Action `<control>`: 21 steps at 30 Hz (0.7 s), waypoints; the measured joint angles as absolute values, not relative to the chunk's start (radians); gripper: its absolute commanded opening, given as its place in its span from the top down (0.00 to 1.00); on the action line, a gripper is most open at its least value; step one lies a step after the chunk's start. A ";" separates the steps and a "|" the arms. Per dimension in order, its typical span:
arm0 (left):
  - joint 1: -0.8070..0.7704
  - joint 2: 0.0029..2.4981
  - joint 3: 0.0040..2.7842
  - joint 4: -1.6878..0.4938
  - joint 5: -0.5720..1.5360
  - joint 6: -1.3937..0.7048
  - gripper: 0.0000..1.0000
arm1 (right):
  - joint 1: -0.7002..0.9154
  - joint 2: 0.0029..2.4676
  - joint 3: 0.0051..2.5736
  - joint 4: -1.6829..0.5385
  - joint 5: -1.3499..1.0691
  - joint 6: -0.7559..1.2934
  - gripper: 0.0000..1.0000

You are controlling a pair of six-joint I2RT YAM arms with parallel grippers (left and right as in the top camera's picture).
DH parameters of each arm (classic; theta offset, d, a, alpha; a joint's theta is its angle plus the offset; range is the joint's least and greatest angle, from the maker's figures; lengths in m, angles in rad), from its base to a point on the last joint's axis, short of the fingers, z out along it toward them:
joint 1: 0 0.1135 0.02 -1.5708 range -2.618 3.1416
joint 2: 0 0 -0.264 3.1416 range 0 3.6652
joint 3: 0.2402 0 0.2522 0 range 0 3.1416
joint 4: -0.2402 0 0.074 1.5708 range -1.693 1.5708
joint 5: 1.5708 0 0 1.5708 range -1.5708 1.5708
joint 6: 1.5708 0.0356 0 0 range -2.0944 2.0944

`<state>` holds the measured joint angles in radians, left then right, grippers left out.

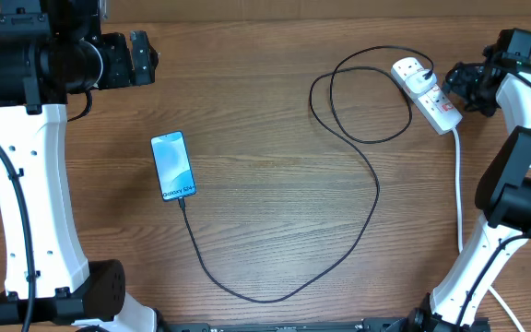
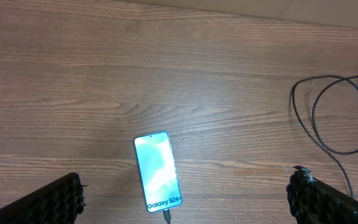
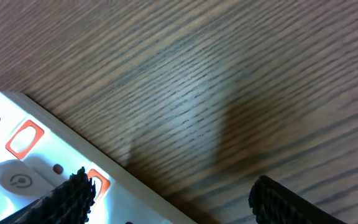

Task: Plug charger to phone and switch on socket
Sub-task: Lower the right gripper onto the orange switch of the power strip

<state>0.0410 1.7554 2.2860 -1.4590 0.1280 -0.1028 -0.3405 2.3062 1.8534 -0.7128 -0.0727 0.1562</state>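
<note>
- The charger point(image 1: 376, 198) looks to be already seated in the bottom edge of the phone point(image 1: 172, 166), so you are most likely on the switching step
- The socket point(image 1: 425, 94) lies at the far right of the table point(image 1: 275, 101), with the white plug point(image 1: 411, 69) in its far end and the white lead point(image 1: 458, 184) trailing back toward you
- Your right gripper point(image 3: 169, 186) is at the socket's right-hand side, its jaws spread and holding nothing; one finger point(image 3: 73, 193) sits just beside a red switch point(image 3: 98, 180)
- Use that finger alone: centre it over the switch serving the plug, then press straight down
- The wrist view does not show which switch that is, so check it from overhead first
- The strip lies loose on the wood and could skate or tip under a sideways push, so press vertically and gently
- Your left gripper point(image 1: 144, 57) hangs high at the far left, jaws wide and empty, well apart from the phone; leave it there
- The phone lies flat, screen up, left of centre, with the black cable looping across to the socket; avoid snagging that loop
- The table is brown, wood-grained, flat and matte; little of the room shows beyond it
</note>
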 measured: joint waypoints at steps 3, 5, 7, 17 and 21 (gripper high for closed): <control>0.041 1.755 2.286 -1.459 0.128 -0.103 0.00 | -0.341 2.307 1.853 -0.693 -0.075 0.156 0.19; 0.041 1.755 2.286 -1.459 0.128 -0.103 0.01 | -0.340 2.311 1.853 -0.676 -0.079 0.156 0.19; 0.041 1.755 2.286 -1.459 0.128 -0.103 0.01 | -0.341 2.316 1.853 -0.673 -0.081 0.157 0.19; 0.041 1.755 2.286 -1.459 0.128 -0.103 0.00 | -0.336 2.333 1.853 -0.675 -0.101 0.141 0.20; 0.041 1.755 2.286 -1.459 0.128 -0.103 0.00 | -0.330 2.333 1.853 -0.693 -0.101 0.137 0.19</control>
<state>0.0410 1.7554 2.2860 -1.4590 0.1280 -0.1028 -0.3302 2.3333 1.8534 -0.6930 -0.1013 0.1368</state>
